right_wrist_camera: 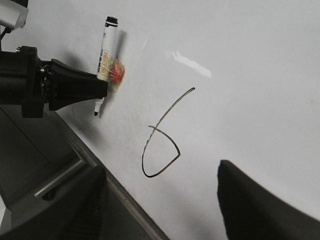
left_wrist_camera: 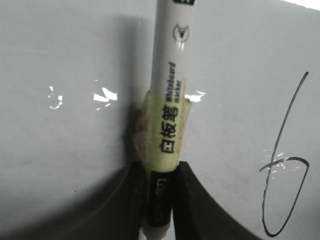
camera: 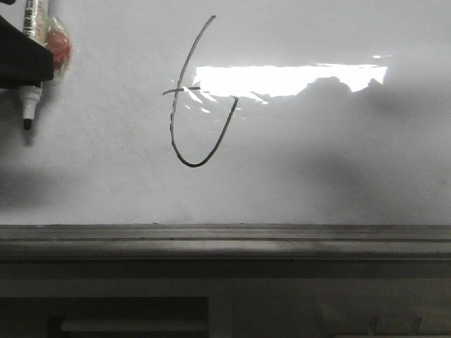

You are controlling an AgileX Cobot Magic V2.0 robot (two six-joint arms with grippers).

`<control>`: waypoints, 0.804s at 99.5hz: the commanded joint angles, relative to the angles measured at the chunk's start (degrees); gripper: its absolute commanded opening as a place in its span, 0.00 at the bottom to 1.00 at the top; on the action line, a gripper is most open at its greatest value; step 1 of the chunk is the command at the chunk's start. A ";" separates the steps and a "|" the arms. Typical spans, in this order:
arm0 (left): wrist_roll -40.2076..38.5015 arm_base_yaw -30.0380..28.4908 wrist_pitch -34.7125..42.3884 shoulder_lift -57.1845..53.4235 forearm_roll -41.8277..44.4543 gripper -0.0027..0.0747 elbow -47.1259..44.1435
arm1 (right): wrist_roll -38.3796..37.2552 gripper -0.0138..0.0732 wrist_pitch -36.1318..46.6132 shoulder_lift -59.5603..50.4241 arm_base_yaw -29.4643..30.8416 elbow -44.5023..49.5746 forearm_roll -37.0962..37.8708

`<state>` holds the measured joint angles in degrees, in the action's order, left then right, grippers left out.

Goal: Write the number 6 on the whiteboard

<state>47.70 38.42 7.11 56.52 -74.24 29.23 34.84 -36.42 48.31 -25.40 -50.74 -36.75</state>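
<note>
1. The whiteboard (camera: 338,162) fills most of the front view, with a bright glare patch across its upper middle and a grey ledge (camera: 225,239) along its lower edge.
2. The number 6 (camera: 194,105) sits in the upper centre of the front view: a tall curved stroke running down into a U-shaped loop, with a short tick crossing the stem. In that view the loop does not look closed.
3. The left gripper (camera: 25,60) is at the upper left edge of the front view, clamped on a white marker (camera: 32,42) wrapped in yellowish tape.
4. The marker's dark tip points down in the front view, well apart from the number 6 and to its left.
5. In the left wrist view the black fingers (left_wrist_camera: 197,210) press the marker barrel from both sides.
6. The right gripper (right_wrist_camera: 160,200) shows at the bottom of the right wrist view, its two dark fingers spread apart with nothing between them.
</note>
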 commanded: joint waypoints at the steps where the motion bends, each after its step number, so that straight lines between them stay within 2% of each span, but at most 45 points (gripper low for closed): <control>1: -0.34 -0.08 1.88 0.16 0.89 0.01 2.24 | 0.10 0.64 3.50 -0.75 0.23 -1.43 -1.66; 32: -0.22 -0.08 1.85 0.27 2.30 0.01 2.24 | 0.10 0.64 3.50 -0.75 0.23 -1.43 -1.66; 44: -0.22 -0.08 1.85 0.27 2.30 0.05 2.24 | 0.10 0.64 3.39 -0.75 0.23 -1.43 -1.66; 55: -0.22 -0.08 1.85 0.27 2.30 0.18 2.24 | 0.10 0.64 3.29 -0.75 0.23 -1.43 -1.66; 66: -0.22 -0.08 1.85 0.27 2.30 0.36 2.24 | 0.10 0.64 3.09 -0.75 0.23 -1.43 -1.66; 80: -0.22 -0.08 1.85 0.12 2.30 0.51 2.24 | 0.10 0.64 3.09 -0.75 0.23 -1.43 -1.66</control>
<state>47.70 38.42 7.20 57.09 -72.51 29.46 34.84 -36.42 48.31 -25.40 -50.74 -36.75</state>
